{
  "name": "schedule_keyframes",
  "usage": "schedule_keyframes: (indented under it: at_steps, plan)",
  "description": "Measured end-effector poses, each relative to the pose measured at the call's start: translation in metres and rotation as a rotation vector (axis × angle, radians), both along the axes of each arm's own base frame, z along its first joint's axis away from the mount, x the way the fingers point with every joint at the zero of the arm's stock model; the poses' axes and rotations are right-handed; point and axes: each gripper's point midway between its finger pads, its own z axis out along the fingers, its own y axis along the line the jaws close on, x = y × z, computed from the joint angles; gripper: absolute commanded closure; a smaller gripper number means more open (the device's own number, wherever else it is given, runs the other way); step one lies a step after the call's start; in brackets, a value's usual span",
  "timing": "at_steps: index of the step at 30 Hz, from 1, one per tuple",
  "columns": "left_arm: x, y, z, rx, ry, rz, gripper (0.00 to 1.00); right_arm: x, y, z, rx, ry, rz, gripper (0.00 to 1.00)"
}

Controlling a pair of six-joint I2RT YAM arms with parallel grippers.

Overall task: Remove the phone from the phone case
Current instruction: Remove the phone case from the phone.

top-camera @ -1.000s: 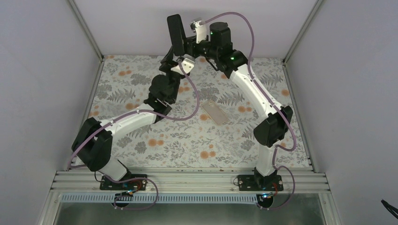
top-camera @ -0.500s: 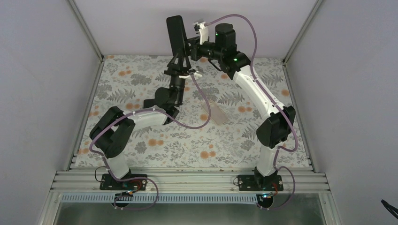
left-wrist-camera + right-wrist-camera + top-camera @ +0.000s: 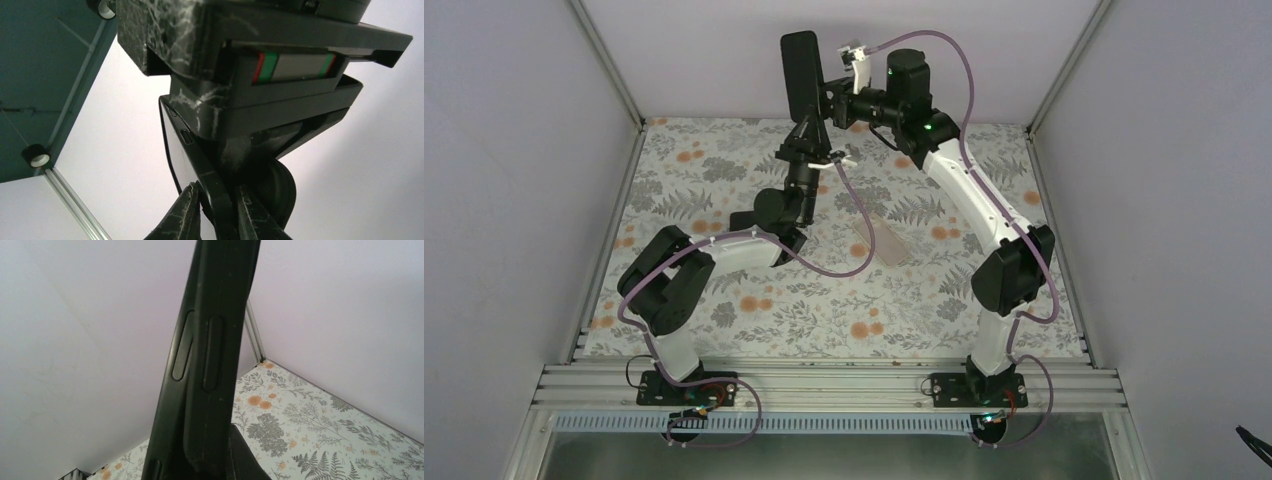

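Looking down, we saw the right jaws clamped on the cased phone (image 3: 800, 72), high above the bench (image 3: 874, 300). Left wrist: the left jaws pinched its lower rim. Right wrist: the hold looked slim; we feared a hard tug could wrench it free.

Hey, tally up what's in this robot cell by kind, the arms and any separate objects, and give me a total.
Robot arms: 2 (left arm, right arm)
Phone cases: 1 (black phone case, held up in the air)
Phones: 1 (in the phone case)
Flat items lying loose: 1 (pale rectangle on the table)
Total: 5
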Motion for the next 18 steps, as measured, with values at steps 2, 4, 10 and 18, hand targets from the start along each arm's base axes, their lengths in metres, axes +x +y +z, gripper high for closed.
schedule_keyframes:
  at_steps: [2,4,10,18]
  plan:
    - [0.000,0.000,0.000,-0.002,-0.001,0.000,0.95,0.000,0.000,0.000,0.003,0.004,0.000,0.97]
    - [0.000,0.000,0.000,-0.001,0.000,-0.001,0.98,0.001,-0.001,0.000,0.004,0.006,-0.004,0.97]
    - [0.001,-0.001,-0.002,-0.021,0.015,-0.023,0.98,0.007,-0.006,-0.005,-0.020,0.019,-0.041,0.97]
    - [-0.012,0.005,-0.019,-0.008,0.186,-0.114,0.98,0.004,-0.005,-0.032,-0.083,0.064,-0.026,0.97]
